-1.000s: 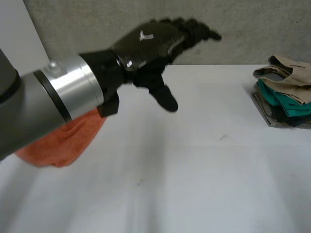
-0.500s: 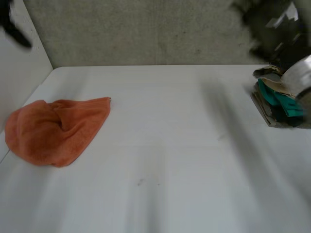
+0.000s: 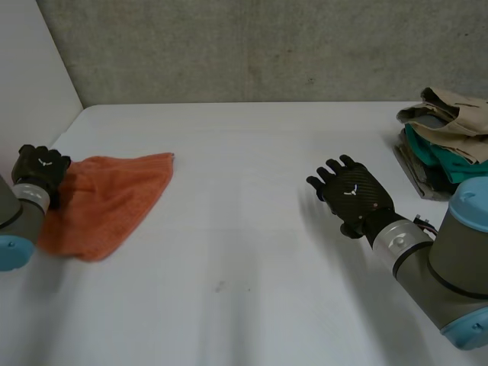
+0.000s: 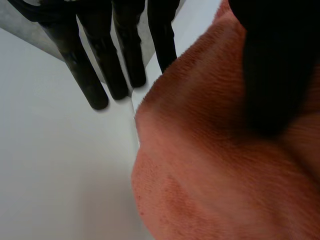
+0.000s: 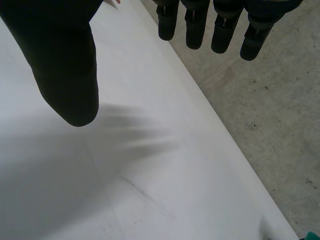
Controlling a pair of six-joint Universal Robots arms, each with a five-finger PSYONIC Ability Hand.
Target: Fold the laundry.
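Orange towel (image 3: 107, 202): rumpled, lying at the left of the frame on the white surface (image 3: 244, 290). We find the left hand (image 3: 40, 169) at its left edge, fingers (image 4: 100, 65) partly curled, thumb over the cloth. Right hand (image 3: 351, 194): right of centre, above the surface, fingers straight and apart. Stack of folded clothes (image 3: 446, 141): upper right.

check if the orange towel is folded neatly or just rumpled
Rumpled, not neatly folded: the orange towel lies loose with a lopsided, irregular outline, and the left hand is at its edge.
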